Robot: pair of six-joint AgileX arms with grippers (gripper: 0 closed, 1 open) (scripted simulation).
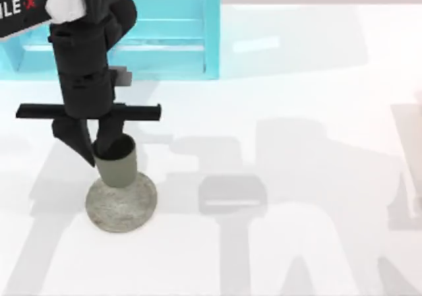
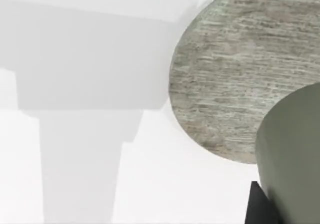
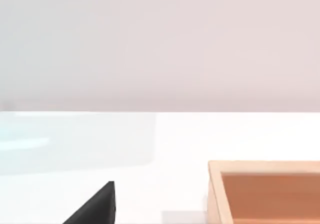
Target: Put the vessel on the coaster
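Step in hand: placing. Left hand [image 1: 99,152] pinching vessel [image 1: 117,166] by rim, near bench's left edge, cup tilted, base over far part of coaster [image 1: 122,204]; contact unclear. Next move, by my judgement: level cup, centre, lower, then spread fingers. Right hand's state: empty.

coaster [image 2: 235,79] cropped, vessel [image 2: 292,154] cropped
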